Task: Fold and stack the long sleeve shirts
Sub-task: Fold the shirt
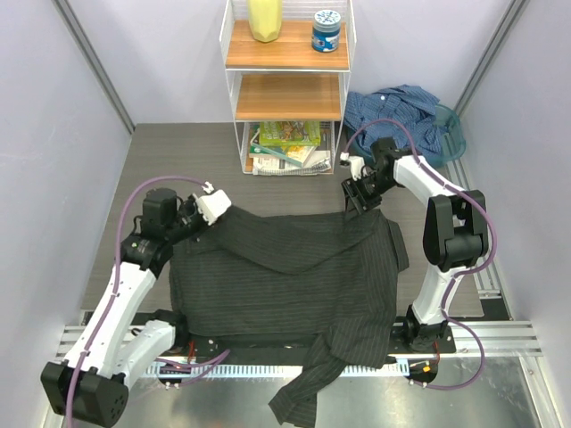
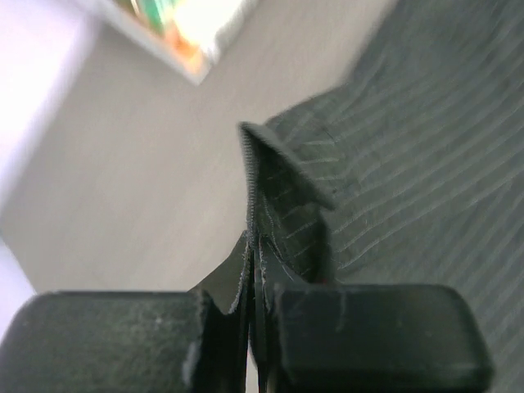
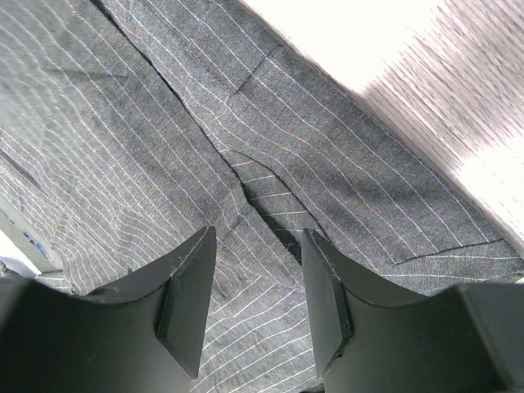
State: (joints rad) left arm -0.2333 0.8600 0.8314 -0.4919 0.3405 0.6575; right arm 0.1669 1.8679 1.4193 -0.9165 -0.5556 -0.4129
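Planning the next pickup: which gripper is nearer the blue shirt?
Right. The right gripper is over the far right corner of the charcoal shirt, close to the blue shirt; the left gripper pinches the opposite far left corner.

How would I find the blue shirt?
Look for the white wire shelf with wooden boards at the back. Right of it, a crumpled blue cloth shirt is heaped on a teal basket. The dark charcoal pinstriped shirt nearby is spread out instead.
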